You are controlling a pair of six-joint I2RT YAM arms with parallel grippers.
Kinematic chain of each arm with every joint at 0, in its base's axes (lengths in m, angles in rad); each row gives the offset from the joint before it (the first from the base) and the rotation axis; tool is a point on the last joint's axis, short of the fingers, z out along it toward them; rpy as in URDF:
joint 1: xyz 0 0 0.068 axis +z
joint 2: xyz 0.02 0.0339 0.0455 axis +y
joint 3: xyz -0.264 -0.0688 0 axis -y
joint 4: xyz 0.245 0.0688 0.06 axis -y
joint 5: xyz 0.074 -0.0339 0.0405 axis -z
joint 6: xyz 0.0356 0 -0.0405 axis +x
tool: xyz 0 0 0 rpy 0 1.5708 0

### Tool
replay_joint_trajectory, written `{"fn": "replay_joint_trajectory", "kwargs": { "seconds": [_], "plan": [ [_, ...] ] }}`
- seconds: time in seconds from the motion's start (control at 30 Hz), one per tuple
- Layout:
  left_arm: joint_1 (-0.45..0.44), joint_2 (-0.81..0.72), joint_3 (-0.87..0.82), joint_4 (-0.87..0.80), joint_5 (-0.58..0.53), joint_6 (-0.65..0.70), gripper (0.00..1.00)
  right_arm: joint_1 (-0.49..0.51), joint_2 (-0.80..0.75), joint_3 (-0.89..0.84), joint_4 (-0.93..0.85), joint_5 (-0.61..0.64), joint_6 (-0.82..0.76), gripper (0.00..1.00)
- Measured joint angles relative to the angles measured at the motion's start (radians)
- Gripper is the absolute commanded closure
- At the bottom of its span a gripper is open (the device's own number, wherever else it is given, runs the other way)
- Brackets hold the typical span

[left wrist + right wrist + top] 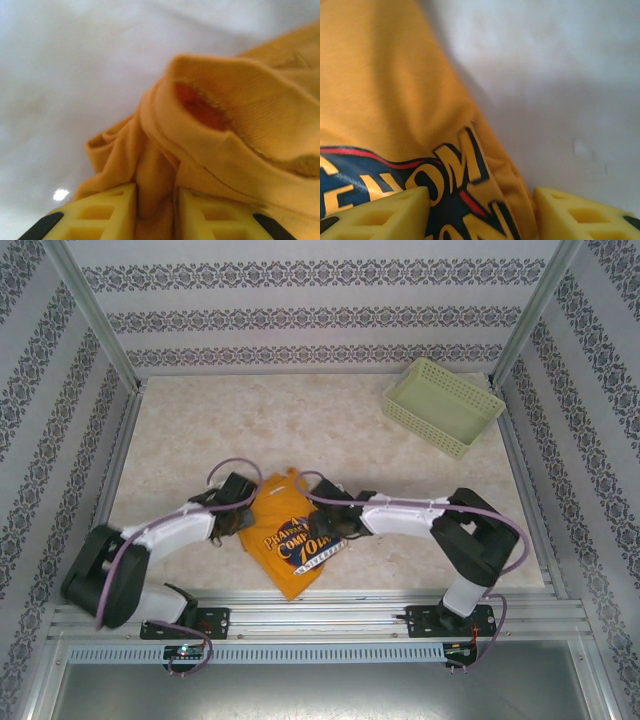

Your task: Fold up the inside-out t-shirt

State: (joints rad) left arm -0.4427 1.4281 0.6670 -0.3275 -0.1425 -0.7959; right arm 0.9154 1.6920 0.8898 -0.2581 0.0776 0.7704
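Yellow fingers of left tool (pixel 156 197) clamp bunched fabric of the t-shirt (pixel 290 540); right tool (pixel 480 200) has its fingers apart over the printed edge. Shirt lies on near tabletop (pixel 300 430); green basket (pixel 420 428) sits far right, floor bare.

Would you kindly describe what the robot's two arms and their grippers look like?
The left arm and right arm both have white shells with black joints, and each stands on a black base. A purple cable loops along each arm. The left gripper and right gripper carry blocky pale yellow fingers moulded with square hollow cells.
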Motion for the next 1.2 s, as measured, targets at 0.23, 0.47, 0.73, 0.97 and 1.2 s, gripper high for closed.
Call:
{"fn": "replay_joint_trajectory", "kwargs": {
  "seconds": [0.23,0.47,0.73,0.97,1.2],
  "plan": [
    [0.001,0.216,0.265,0.119,0.155,0.081,0.55,0.121,-0.095,-0.035,-0.031,0.091,0.120,0.23],
    [0.004,-0.021,0.228,0.065,0.099,0.135,0.31,-0.060,-0.187,0.005,-0.044,0.119,0.072,0.18],
    [0.020,0.010,0.211,0.019,0.114,0.176,0.25,-0.167,-0.081,0.015,-0.011,0.032,0.064,0.19],
    [0.024,0.158,0.215,0.019,0.196,0.198,0.31,-0.167,0.026,0.076,-0.014,-0.012,0.035,0.40],
    [-0.004,0.131,0.288,-0.032,0.122,0.244,0.27,-0.168,0.054,0.205,-0.057,0.029,-0.026,0.41]
  ]
}}
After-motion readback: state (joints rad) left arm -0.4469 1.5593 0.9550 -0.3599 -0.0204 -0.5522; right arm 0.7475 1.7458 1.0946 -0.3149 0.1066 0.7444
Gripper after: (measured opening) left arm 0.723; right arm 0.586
